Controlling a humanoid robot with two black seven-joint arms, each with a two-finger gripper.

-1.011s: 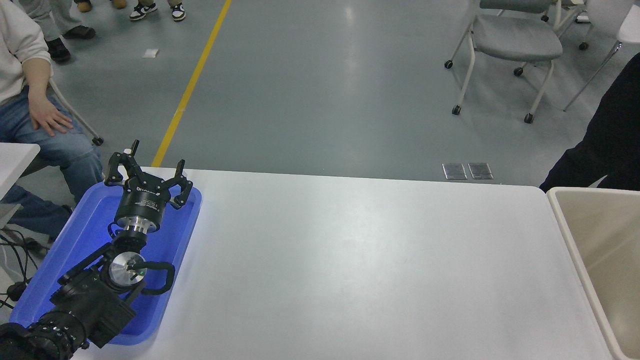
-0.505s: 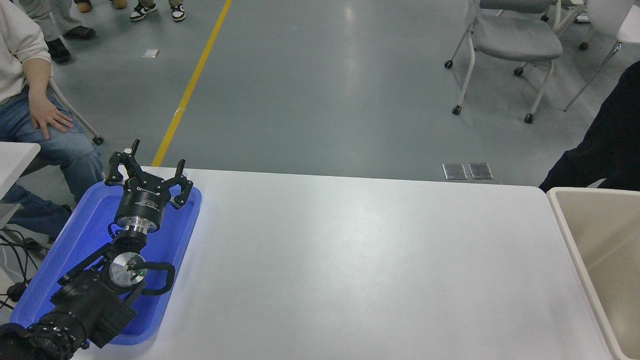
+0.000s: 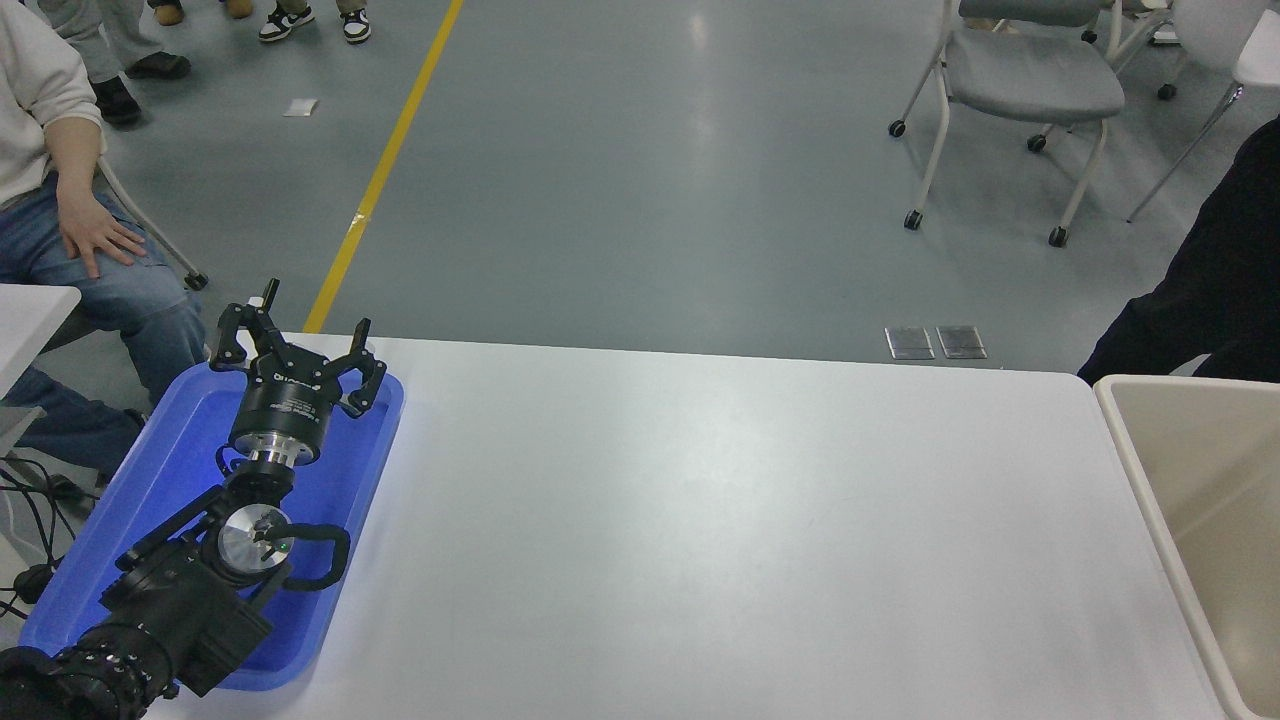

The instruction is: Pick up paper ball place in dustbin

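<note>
The cream dustbin (image 3: 1150,480) stands at the table's right edge, its inside showing bare walls. The paper ball is not in view. My left gripper (image 3: 308,318) is parked at the lower left, above the far end of a shallow blue tray (image 3: 170,450), with its fingers spread open and nothing between them. My right arm and gripper are out of view.
The white table (image 3: 700,540) spans the middle. A seated person in jeans (image 3: 110,300) is at the far left, and a dark sleeve (image 3: 1210,280) is at the right behind the bin. Grey chairs (image 3: 1030,80) stand on the floor beyond.
</note>
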